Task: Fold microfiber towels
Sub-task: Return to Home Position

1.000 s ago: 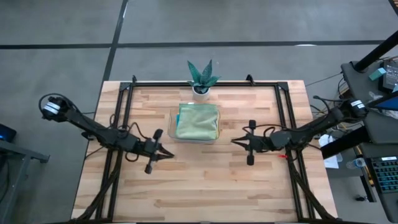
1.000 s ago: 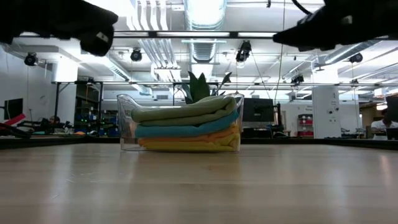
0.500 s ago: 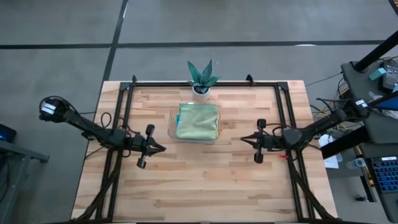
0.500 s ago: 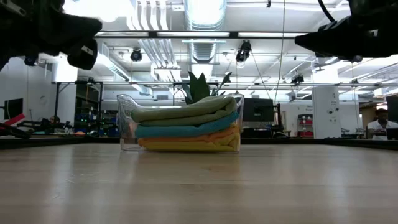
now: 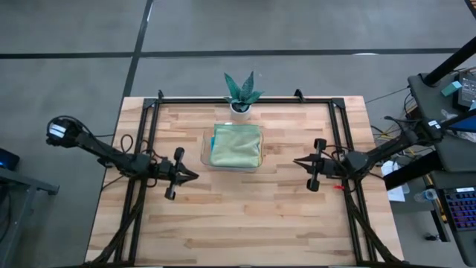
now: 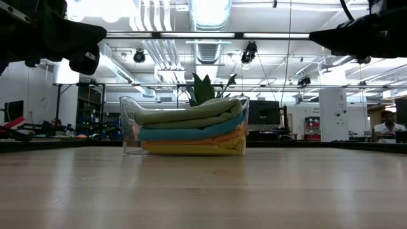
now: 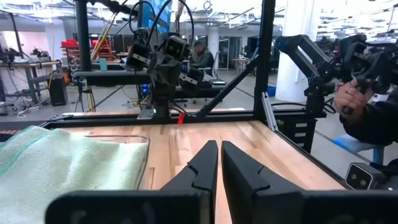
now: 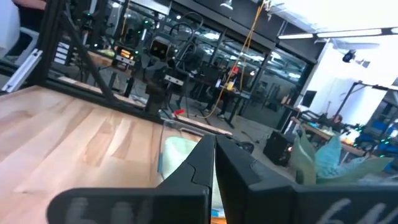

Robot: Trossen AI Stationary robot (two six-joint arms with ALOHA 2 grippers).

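A light wooden desk (image 5: pixel 245 216) is seen, framed by black rails (image 5: pixel 186 100). A clear plastic tray (image 5: pixel 205 151) is set near its middle, and a small potted plant (image 5: pixel 241 95) is placed at the far edge behind it.

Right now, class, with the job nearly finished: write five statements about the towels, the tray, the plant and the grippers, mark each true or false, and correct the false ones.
1. The pale green towel tops the stack in the clear plastic tray. True.
2. The left gripper grips a towel. False: it is shut on nothing, off to one side of the tray.
3. The teal-blue towel lies directly under the pale green towel. True.
4. The potted plant stands inside the tray. False: it stands on the wooden table, beyond the tray.
5. The right gripper hangs over the tray. False: it is off to the tray's other side, shut and empty.
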